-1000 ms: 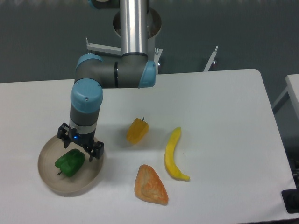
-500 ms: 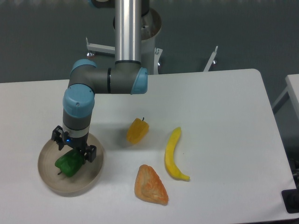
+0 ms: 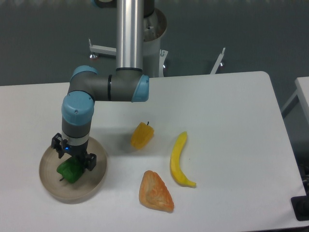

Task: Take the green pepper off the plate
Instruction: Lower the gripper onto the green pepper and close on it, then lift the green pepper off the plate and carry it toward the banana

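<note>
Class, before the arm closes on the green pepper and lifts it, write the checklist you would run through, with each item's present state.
1. Gripper over the green pepper: ok.
2. Pepper lying on the plate: ok.
3. Fingers straddling the pepper: cannot tell.
4. Jaws open or shut: open.
5. Yellow-orange pepper, banana and toast slice apart from the plate: ok.

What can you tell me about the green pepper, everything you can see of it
The green pepper is small, glossy and bright green, with lumpy lobes. It lies inside the round beige plate, toward its left middle. The gripper stands right over it, covering its upper part, with dark fingers at its sides or still above them, which cannot be told. They do not press on it yet. Its stem is small and dark, at its lower left.
</note>
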